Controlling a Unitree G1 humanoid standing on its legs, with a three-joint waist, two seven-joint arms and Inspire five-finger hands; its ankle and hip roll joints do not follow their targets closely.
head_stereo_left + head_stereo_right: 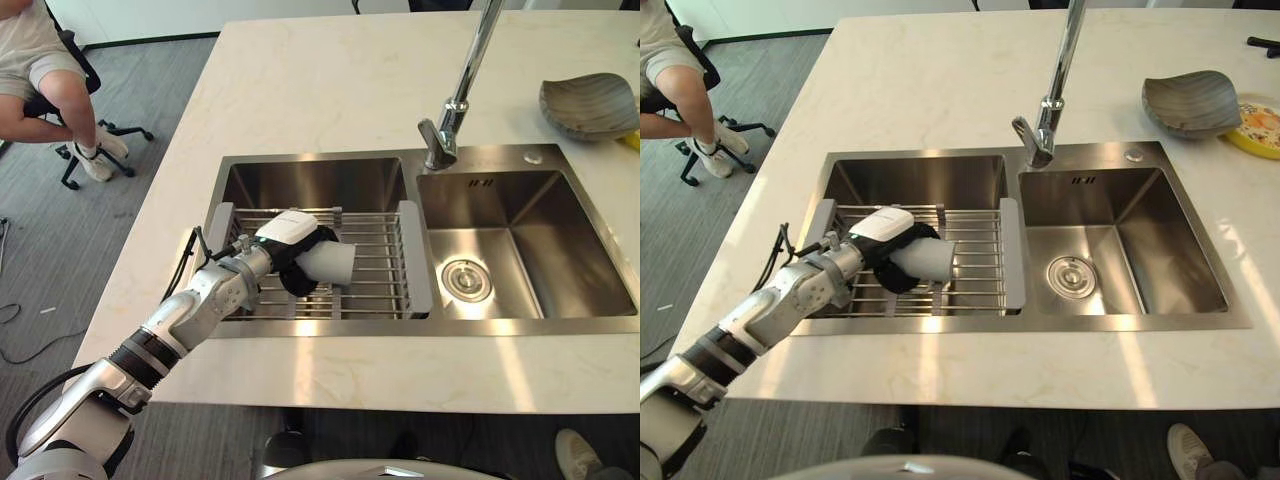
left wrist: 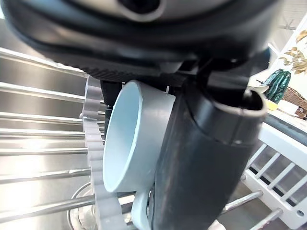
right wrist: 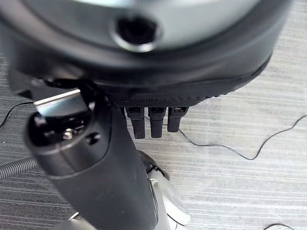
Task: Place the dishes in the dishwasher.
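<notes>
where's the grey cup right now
The grey cup lies on its side in the left hand, over the wire drying rack that spans the left sink basin, left of the faucet.

Left hand [image 2: 206,158] thumb and fingers [image 2: 108,96] clasping pale grey cup [image 2: 129,139]; wire rack [image 2: 33,120] beneath

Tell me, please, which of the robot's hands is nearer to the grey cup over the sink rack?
Left. The left hand is curled round the grey cup above the rack; the right hand hangs over the floor.
</notes>
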